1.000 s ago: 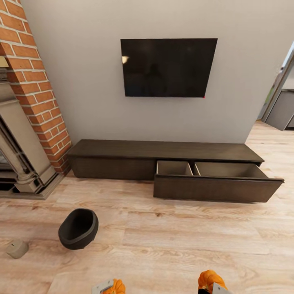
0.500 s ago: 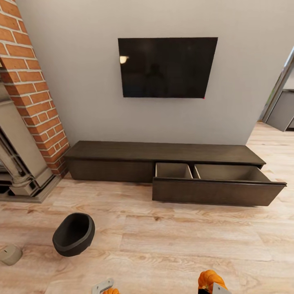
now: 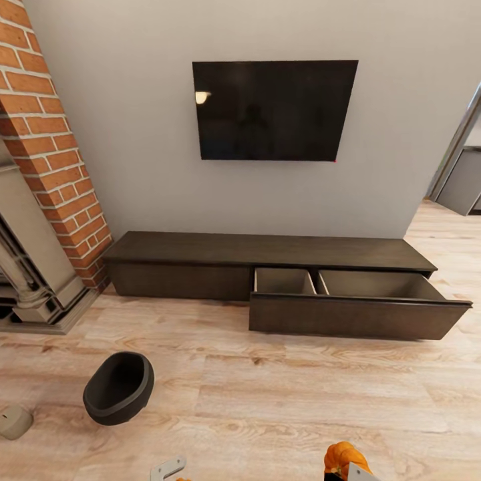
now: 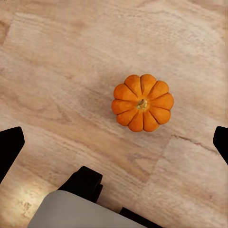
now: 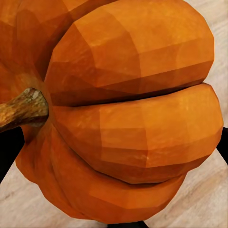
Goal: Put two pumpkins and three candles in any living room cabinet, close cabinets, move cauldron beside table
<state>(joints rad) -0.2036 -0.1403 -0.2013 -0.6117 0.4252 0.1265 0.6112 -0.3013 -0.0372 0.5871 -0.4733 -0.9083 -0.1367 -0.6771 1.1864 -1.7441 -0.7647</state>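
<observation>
Two ribbed orange pumpkins: one point(image 5: 128, 118) clamped in the right gripper point(image 3: 347, 469), one point(image 4: 142, 102) on the floor under the left gripper point(image 4: 114, 142), its fingers apart. One candle point(image 3: 13, 421), one cauldron point(image 3: 119, 389).

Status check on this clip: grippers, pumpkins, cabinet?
Right gripper shut on round orange ribbed pumpkin. Left fingers apart above second orange pumpkin on floor. Long dark brown cabinet drawer open.

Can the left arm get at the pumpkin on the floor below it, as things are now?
Probably yes. In the left wrist view the pumpkin sits alone on bare wooden floor, stem up, between the two open fingers, and nothing lies over or beside it. The arm would need to go down to it.
</observation>
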